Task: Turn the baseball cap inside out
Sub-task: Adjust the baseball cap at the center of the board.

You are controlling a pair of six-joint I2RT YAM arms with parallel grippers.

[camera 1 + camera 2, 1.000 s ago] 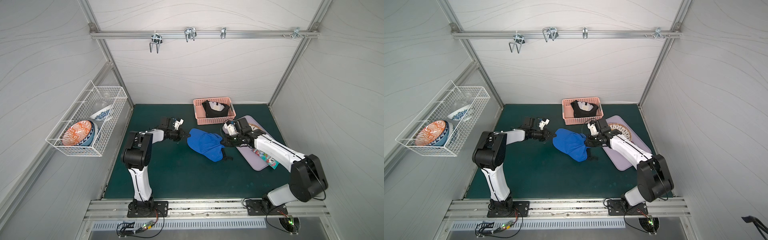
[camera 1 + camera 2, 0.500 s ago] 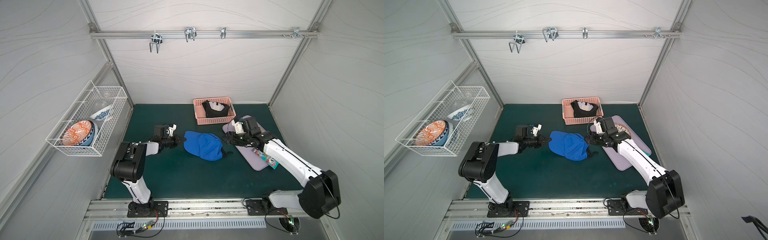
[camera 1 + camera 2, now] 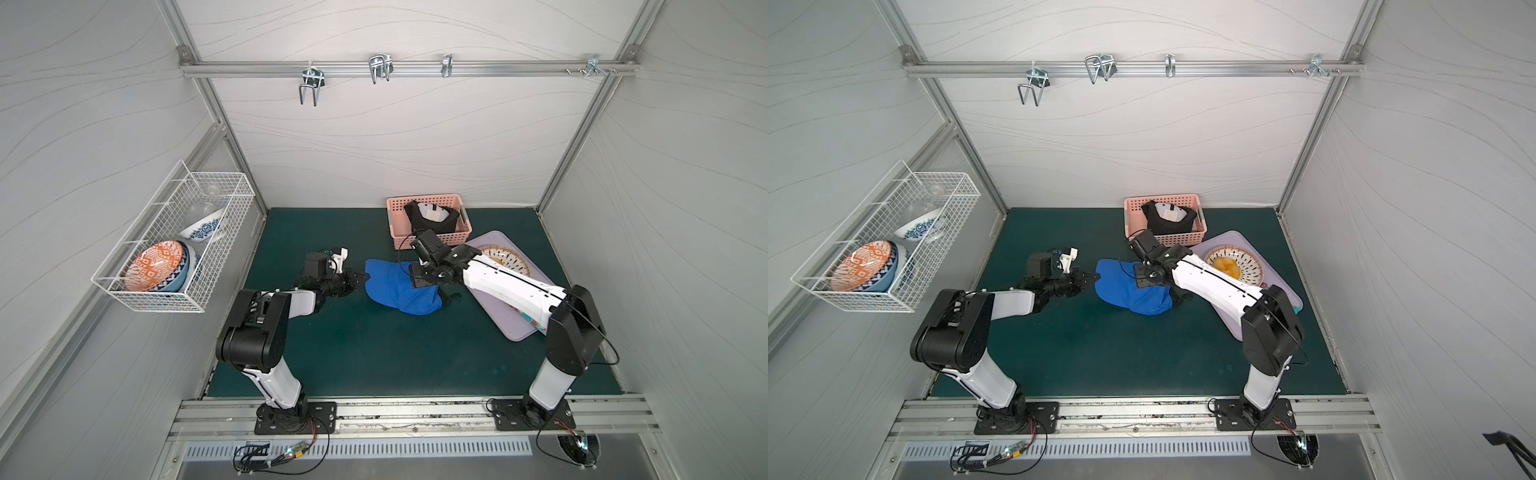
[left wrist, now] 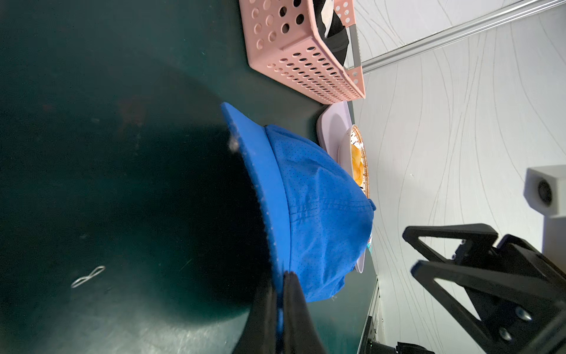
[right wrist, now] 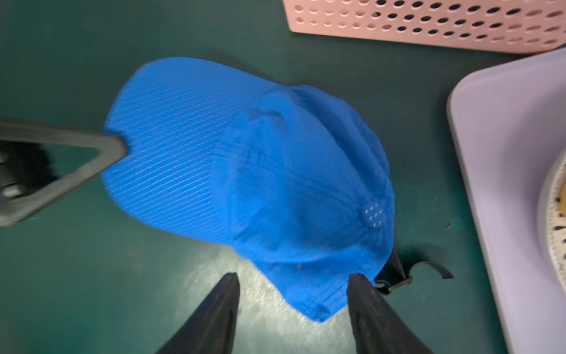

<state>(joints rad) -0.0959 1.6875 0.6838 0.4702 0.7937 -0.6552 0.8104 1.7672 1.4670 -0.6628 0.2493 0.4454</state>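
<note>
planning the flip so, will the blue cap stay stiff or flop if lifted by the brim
The brim looks flat and smooth where the left gripper pinches it, so it probably stays stiff. The crown is thin perforated fabric, creased and sagging, so it will likely flop and fold. The cap seems light; a push would probably slide it.

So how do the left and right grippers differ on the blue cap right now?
The left gripper is shut, pinching the brim of the blue cap; the right gripper stands open and grips nothing. The left gripper comes in low from the side; the right gripper hangs over the crown's rear edge. Both are at the same cap.
</note>
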